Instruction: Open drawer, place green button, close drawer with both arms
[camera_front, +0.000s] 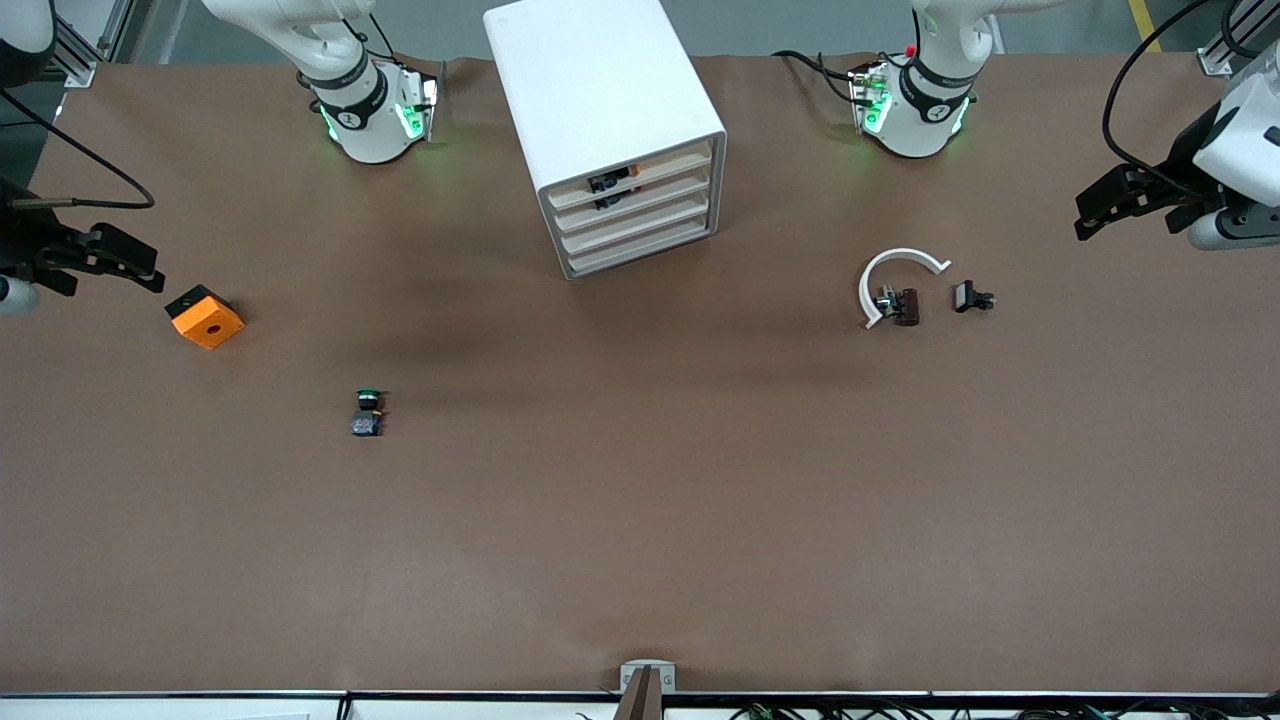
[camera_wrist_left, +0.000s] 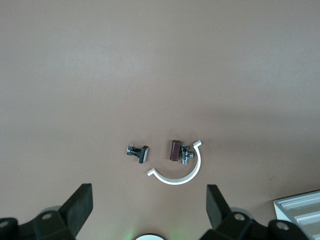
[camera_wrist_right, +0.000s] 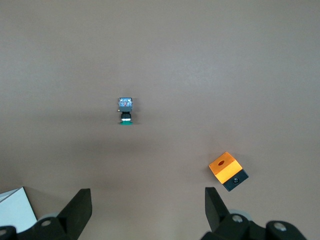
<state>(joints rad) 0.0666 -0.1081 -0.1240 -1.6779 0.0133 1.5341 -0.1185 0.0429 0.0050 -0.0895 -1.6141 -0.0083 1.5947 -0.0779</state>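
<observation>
The white cabinet (camera_front: 600, 90) stands at the table's middle near the robots' bases, with its four drawers (camera_front: 640, 215) all pushed in. The button (camera_front: 367, 410), green cap on a black body, lies on the table toward the right arm's end, nearer the front camera than the cabinet. It also shows in the right wrist view (camera_wrist_right: 125, 110). My right gripper (camera_front: 110, 262) (camera_wrist_right: 147, 196) is open and empty, up in the air beside the orange cube. My left gripper (camera_front: 1090, 215) (camera_wrist_left: 149, 195) is open and empty, up at the left arm's end of the table.
An orange cube with a dark hole (camera_front: 205, 316) (camera_wrist_right: 227, 170) lies near the right gripper. A white C-shaped ring (camera_front: 895, 280) (camera_wrist_left: 180, 175), a dark brown clip (camera_front: 905, 305) (camera_wrist_left: 174, 150) and a small black part (camera_front: 970, 297) (camera_wrist_left: 138, 152) lie toward the left arm's end. Small dark items show through the top drawer's gap (camera_front: 612, 182).
</observation>
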